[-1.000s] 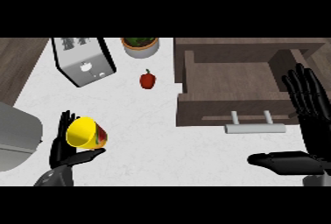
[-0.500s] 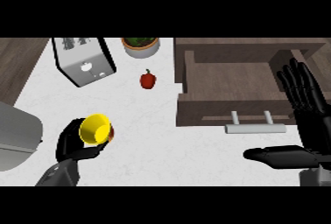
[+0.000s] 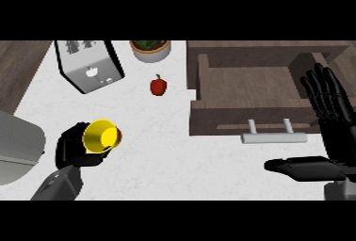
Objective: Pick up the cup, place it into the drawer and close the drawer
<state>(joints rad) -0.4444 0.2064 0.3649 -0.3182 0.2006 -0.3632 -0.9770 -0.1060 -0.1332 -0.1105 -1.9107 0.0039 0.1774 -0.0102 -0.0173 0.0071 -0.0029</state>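
A yellow cup (image 3: 101,136) sits in my left hand (image 3: 75,149) at the lower left, fingers curled round it, its mouth facing up and slightly toward the left. The brown drawer (image 3: 236,114) stands pulled out at the upper right, its inside bare, with a pale bar handle (image 3: 273,137) on its front. My right hand (image 3: 327,110) is held open at the right edge, fingers straight and pointing up beside the drawer's right end, thumb stretched left below the handle.
A silver toaster (image 3: 87,63) stands at the back left, a potted plant (image 3: 150,49) behind the middle, and a red pepper (image 3: 159,86) lies left of the drawer. A grey rounded object (image 3: 17,146) fills the left edge beside my left forearm.
My left hand has carried the cup a little up and to the right, turning its mouth more upward. The right hand has drifted slightly left, still open.
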